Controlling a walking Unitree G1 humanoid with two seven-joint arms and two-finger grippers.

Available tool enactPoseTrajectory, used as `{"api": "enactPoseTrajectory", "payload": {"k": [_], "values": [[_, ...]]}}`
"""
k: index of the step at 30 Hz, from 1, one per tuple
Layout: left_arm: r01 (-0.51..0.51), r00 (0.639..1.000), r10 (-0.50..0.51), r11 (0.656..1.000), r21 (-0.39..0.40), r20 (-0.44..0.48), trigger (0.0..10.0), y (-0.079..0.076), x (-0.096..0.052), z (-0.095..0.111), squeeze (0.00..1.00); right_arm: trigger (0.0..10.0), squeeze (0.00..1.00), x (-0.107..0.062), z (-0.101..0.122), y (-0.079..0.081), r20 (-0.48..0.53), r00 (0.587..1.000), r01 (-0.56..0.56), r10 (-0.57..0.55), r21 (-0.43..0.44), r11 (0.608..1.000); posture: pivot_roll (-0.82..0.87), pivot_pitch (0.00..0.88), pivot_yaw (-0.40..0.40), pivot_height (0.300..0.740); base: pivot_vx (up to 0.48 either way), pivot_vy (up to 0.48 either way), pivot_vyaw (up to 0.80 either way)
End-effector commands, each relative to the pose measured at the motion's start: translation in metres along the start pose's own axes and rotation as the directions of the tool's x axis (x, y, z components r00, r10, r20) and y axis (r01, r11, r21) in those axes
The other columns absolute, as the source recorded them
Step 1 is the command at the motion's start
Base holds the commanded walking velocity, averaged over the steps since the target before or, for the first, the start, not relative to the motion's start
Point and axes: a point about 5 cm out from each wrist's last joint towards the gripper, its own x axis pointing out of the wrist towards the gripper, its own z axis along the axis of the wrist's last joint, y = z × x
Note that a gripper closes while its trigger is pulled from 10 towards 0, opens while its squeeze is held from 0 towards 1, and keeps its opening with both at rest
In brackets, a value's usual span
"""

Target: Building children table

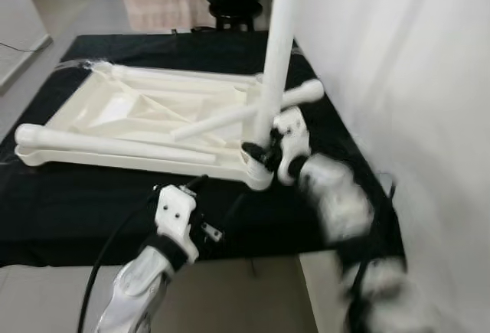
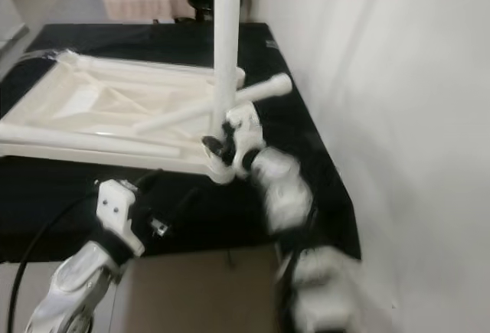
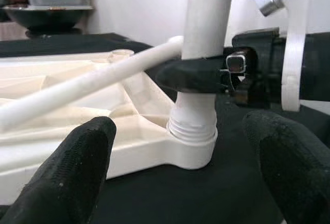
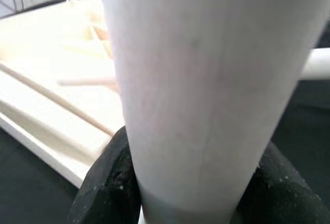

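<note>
A: right gripper [image 1: 259,151] clamped on upright leg [image 1: 277,50] just above its corner socket [image 3: 192,144] of the upturned table top [image 1: 130,119]; left gripper [image 3: 175,177] spread, hanging near, touching nothing.

B: I'd keep the leg plumb while twisting; threads visible, probably not seated; steady the frame with the left.

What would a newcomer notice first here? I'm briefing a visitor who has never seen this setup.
First, the upright white table leg standing in the near right corner socket of the upside-down cream tabletop on the black cloth. The right gripper is clamped low on that leg. The left gripper hangs open just in front, while three loose legs lie across the tabletop.
</note>
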Motion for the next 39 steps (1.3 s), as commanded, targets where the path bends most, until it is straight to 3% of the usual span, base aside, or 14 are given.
{"api": "enactPoseTrajectory", "payload": {"k": [1,4,5,8,9,10,15,17,21,22,29,30,31,39], "values": [[0.013,1.000,-0.013,1.000,-0.006,-0.020,10.0,0.000,-0.001,-0.003,0.00,0.0,0.00,0.002,-0.030,0.005,-0.148,0.989,0.020,-0.015,0.032,0.999,0.03,0.131,-0.032,0.740,0.000,0.000,0.00],[0.020,1.000,-0.020,1.000,-0.008,-0.023,10.0,-0.001,0.000,-0.003,0.00,0.0,0.00,0.016,-0.022,0.012,-0.126,0.992,-0.025,0.030,0.043,0.999,0.04,0.125,-0.040,0.740,0.000,0.000,0.00],[0.020,0.999,-0.021,1.000,-0.007,-0.024,10.0,-0.001,0.000,-0.004,0.00,4.2,0.00,0.021,-0.018,0.015,-0.118,0.992,-0.043,0.049,0.052,0.998,0.04,0.123,-0.042,0.740,0.000,0.000,0.00],[0.017,1.000,-0.017,1.000,-0.005,-0.024,10.0,-0.001,0.000,-0.004,0.00,4.2,0.00,0.025,-0.014,0.016,-0.111,0.992,-0.051,0.057,0.054,0.997,0.05,0.123,-0.046,0.740,0.000,0.000,0.00],[0.010,1.000,-0.010,1.000,-0.003,-0.022,10.0,-0.001,0.000,-0.004,0.00,10.0,0.00,0.028,-0.007,0.018,-0.077,0.992,-0.098,0.102,0.059,0.993,0.05,0.122,-0.046,0.740,0.000,0.000,0.00],[0.002,1.000,-0.002,1.000,-0.003,-0.020,10.0,-0.001,0.000,-0.004,0.00,10.0,1.00,0.029,0.002,0.020,-0.036,0.987,-0.156,0.158,0.061,0.986,0.05,0.120,-0.049,0.740,0.000,0.000,0.00],[-0.001,1.000,0.001,1.000,-0.004,-0.019,10.0,-0.001,0.000,-0.004,0.00,10.0,1.00,0.024,0.026,0.024,0.053,0.937,-0.347,0.345,0.031,0.937,0.05,0.115,-0.052,0.740,0.000,0.000,0.00],[0.003,1.000,-0.003,1.000,-0.006,-0.020,10.0,-0.001,0.001,-0.004,0.00,10.0,0.00,0.021,0.034,0.019,0.063,0.888,-0.454,0.456,-0.034,0.890,0.05,0.114,-0.051,0.740,0.000,0.000,0.00],[0.004,1.000,-0.004,1.000,-0.007,-0.019,10.0,-0.001,0.001,-0.004,0.00,10.0,0.00,0.018,0.037,0.016,0.044,0.842,-0.531,0.538,-0.112,0.840,0.05,0.109,-0.055,0.740,0.000,0.000,0.00],[0.003,1.000,-0.004,1.000,-0.007,-0.017,10.0,-0.002,0.002,-0.005,0.00,10.0,0.00,0.015,0.038,0.011,-0.023,0.747,-0.652,0.664,-0.216,0.727,0.05,0.104,-0.059,0.740,0.000,0.000,0.00],[0.001,1.000,-0.001,1.000,-0.007,-0.016,10.0,-0.002,0.003,-0.005,0.00,10.0,0.00,0.020,0.039,0.003,-0.090,0.703,-0.701,0.706,-0.257,0.665,0.05,0.102,-0.063,0.740,0.000,0.000,0.00],[0.000,1.000,0.000,1.000,-0.007,-0.015,10.0,-0.003,0.003,-0.005,0.00,8.7,0.00,0.023,0.039,0.000,-0.110,0.695,-0.712,0.711,-0.249,0.657,0.05,0.100,-0.064,0.740,0.000,0.000,0.00],[0.000,1.000,0.000,1.000,-0.007,-0.015,10.0,-0.003,0.003,-0.005,0.00,0.0,0.00,0.028,0.038,-0.004,-0.126,0.692,-0.719,0.711,-0.208,0.663,0.05,0.100,-0.065,0.740,0.000,0.000,0.00],[-0.001,1.000,0.001,1.000,-0.008,-0.015,10.0,-0.004,0.003,-0.005,0.00,0.0,0.00,0.032,0.027,-0.018,-0.170,0.711,-0.704,0.683,-0.163,0.692,0.05,0.100,-0.071,0.740,0.000,0.000,0.00]]}}
